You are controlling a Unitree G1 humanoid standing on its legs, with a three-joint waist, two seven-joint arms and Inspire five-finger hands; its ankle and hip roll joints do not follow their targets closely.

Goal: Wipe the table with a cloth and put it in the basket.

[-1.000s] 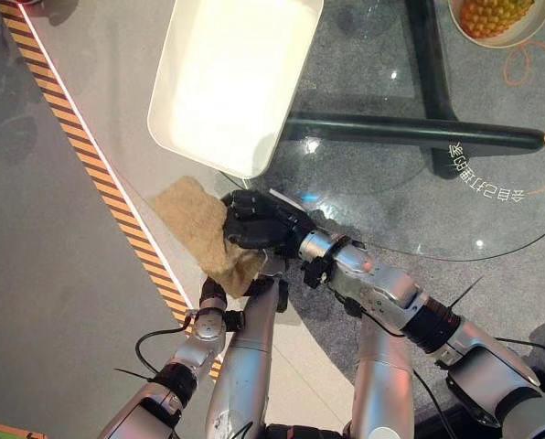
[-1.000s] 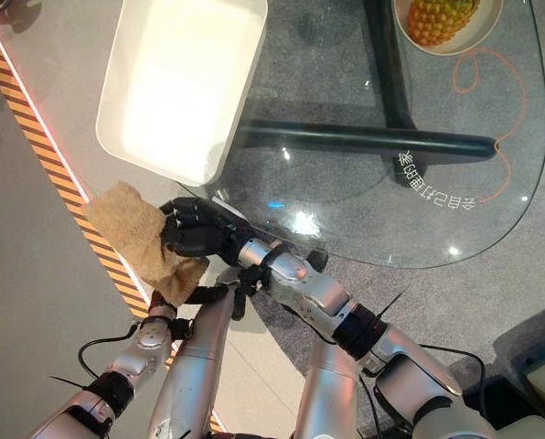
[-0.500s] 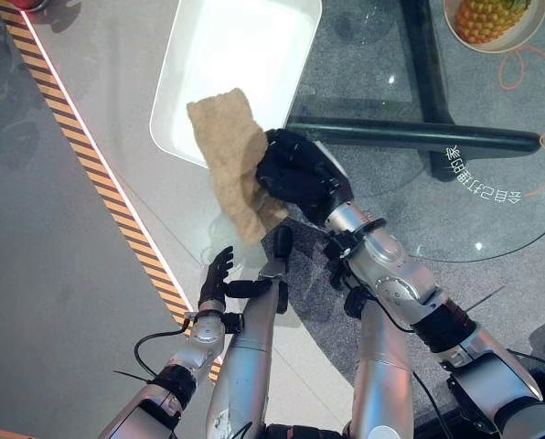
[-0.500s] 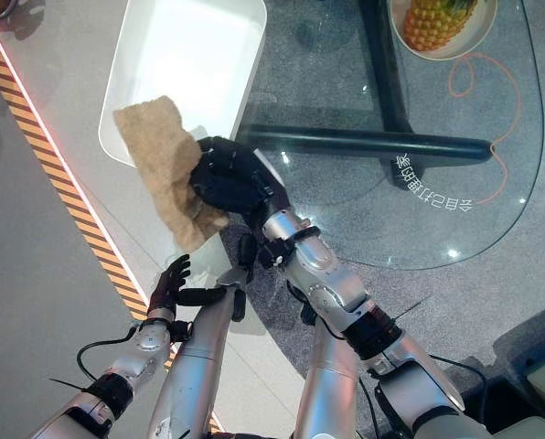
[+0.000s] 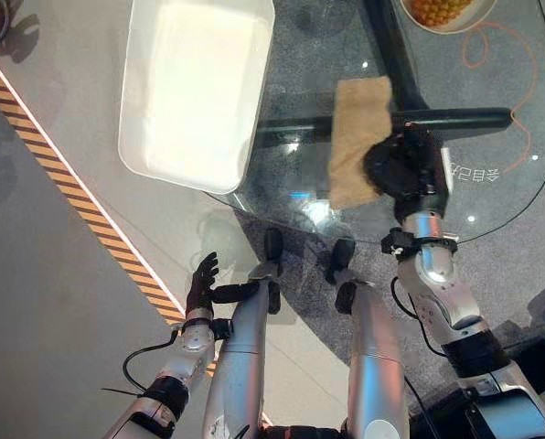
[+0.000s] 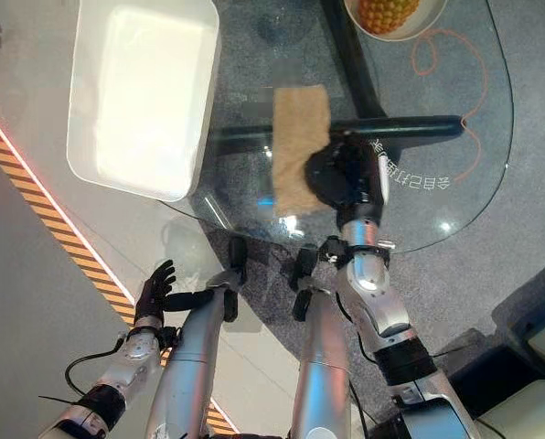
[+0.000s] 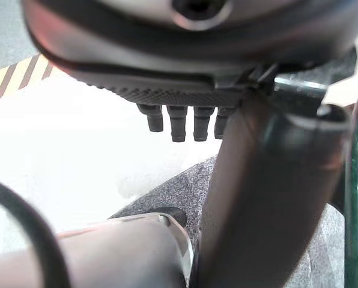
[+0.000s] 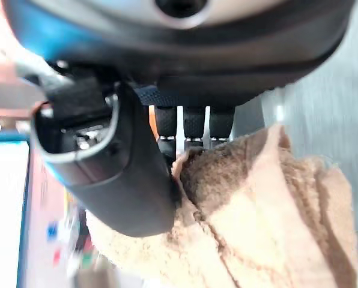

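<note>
A tan cloth (image 5: 357,137) hangs from my right hand above the round glass table (image 5: 492,197), near its middle. My right hand (image 5: 405,169) sits at the cloth's near right corner, fingers and thumb curled into the bunched fabric (image 8: 257,210). The white rectangular basket (image 5: 195,87) stands at the table's left edge, a short way left of the cloth, with nothing in it. My left hand (image 5: 200,283) hangs low beside the table over the floor, fingers straight (image 7: 185,126) and holding nothing.
A bowl with a pineapple (image 6: 387,14) stands at the table's far right. A black table base bar (image 5: 455,117) and an orange cord (image 5: 519,55) show through the glass. Striped floor tape (image 5: 90,206) runs along the left.
My right hand has swung the cloth from beside the basket's near edge to the right, over the middle of the glass. The camera view has shifted. The left hand stays low.
</note>
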